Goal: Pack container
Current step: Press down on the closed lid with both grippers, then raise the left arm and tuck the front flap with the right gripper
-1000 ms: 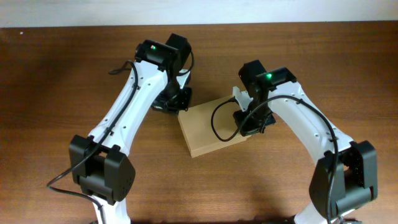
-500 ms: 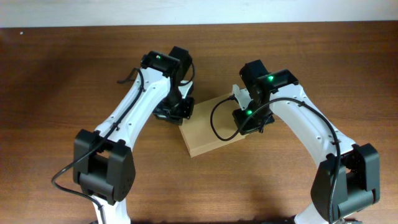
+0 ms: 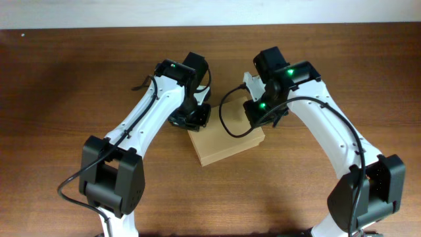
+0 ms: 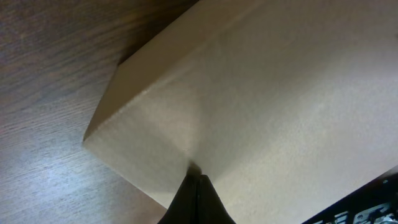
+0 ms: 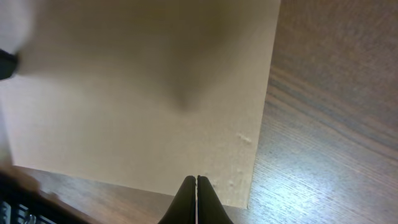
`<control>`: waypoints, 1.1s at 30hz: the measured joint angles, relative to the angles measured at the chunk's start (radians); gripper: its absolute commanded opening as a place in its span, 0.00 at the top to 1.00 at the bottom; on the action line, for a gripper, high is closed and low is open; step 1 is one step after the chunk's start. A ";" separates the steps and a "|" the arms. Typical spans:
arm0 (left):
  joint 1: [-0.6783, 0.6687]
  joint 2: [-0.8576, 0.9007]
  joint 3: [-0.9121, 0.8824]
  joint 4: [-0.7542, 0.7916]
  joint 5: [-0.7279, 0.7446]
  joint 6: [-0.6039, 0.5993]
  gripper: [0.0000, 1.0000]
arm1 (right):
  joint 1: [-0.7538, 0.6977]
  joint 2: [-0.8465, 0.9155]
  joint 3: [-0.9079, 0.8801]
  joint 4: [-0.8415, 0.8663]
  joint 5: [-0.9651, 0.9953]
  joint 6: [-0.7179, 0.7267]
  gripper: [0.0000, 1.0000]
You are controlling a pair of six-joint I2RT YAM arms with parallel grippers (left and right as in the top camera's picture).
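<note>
Hovering above the closed container [image 3: 222, 149] on the bench [image 3: 66, 79]. Holding left jaws and right jaws clenched, gripping nothing.

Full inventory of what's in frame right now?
box: 1, plain tan cardboard, lid closed, table centre between the two arms
table: 1, dark brown wood, under everything
arms: 2, white with black joints, left arm and right arm reaching in from the near edge to the box
left gripper: 1, black, shut, over the box top near a corner
right gripper: 1, black, shut, over the box top near its edge
</note>
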 measured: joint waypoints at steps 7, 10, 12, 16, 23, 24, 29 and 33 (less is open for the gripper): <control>0.002 0.000 0.000 0.037 -0.018 0.000 0.97 | 0.000 0.000 0.047 -0.019 0.002 -0.008 0.96; 0.019 0.000 0.000 0.066 -0.019 0.000 0.97 | 0.000 0.000 0.063 -0.031 0.022 -0.010 0.96; 0.042 0.000 0.000 0.077 -0.020 0.000 0.97 | 0.000 0.000 0.071 -0.040 0.030 -0.010 0.96; 0.106 0.000 0.000 0.079 -0.033 0.003 0.97 | 0.000 0.000 0.074 -0.067 0.041 -0.013 0.96; 0.165 0.000 0.055 0.034 -0.087 0.037 0.97 | 0.000 0.000 0.075 -0.169 0.040 -0.021 0.96; 0.165 0.000 0.086 0.023 -0.106 0.041 0.96 | 0.000 0.000 0.075 -0.188 0.035 -0.026 0.96; 0.166 0.000 0.280 0.004 -0.190 0.050 0.92 | 0.009 0.000 0.076 -0.276 -0.025 -0.063 0.96; 0.183 0.000 0.410 -0.004 -0.224 0.053 0.89 | 0.063 0.000 0.076 -0.303 -0.052 -0.085 0.96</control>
